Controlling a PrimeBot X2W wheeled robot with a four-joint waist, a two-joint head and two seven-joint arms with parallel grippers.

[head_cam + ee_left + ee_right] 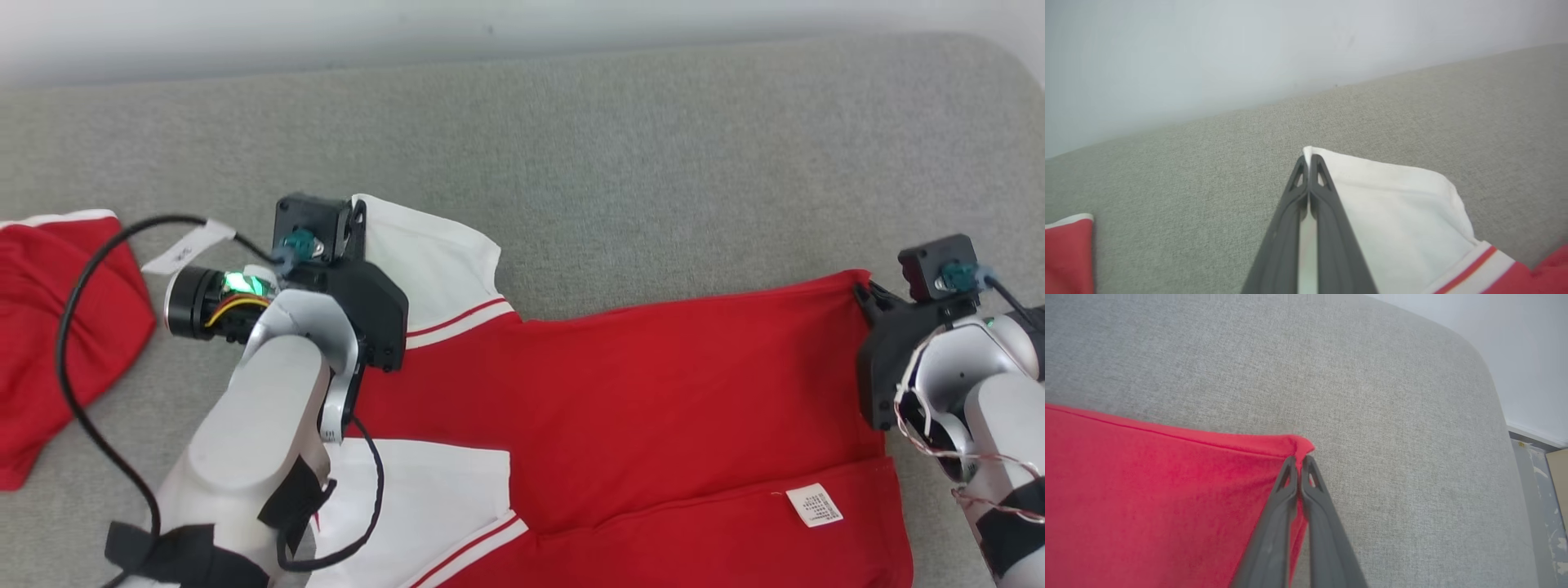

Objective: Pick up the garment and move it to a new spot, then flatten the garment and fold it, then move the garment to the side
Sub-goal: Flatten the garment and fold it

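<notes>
The garment (637, 392) lies spread over the near half of the couch (653, 139). Its red body runs left to right, with the white sleeves at the left end and a label (814, 505) near the right end. The left claw (1309, 166) is pinched together on the far corner of a white sleeve (1396, 204). The right claw (1300, 462) is pinched together on the far right corner of the red hem (1294, 443).

Standing here, what worries me is how little cloth each claw has. Both bite at the very tip of a corner, so a brisk lift or a hard stretch between the arms could pull one corner free, and that end would drop back in a heap.

The left hold is on a sleeve, not the body. If the arms rise, I'd expect the red part to sag and twist under it instead of hanging flat.

I can't tell whether the right claw holds one layer or two. With only the top layer caught, the garment would open up rather than travel whole.

A loop of cable (377, 490) from the left arm hangs over the near sleeve and could drag it.

Another red cloth (49, 343) sits at the far left, so a move that way could pile the two together.
</notes>
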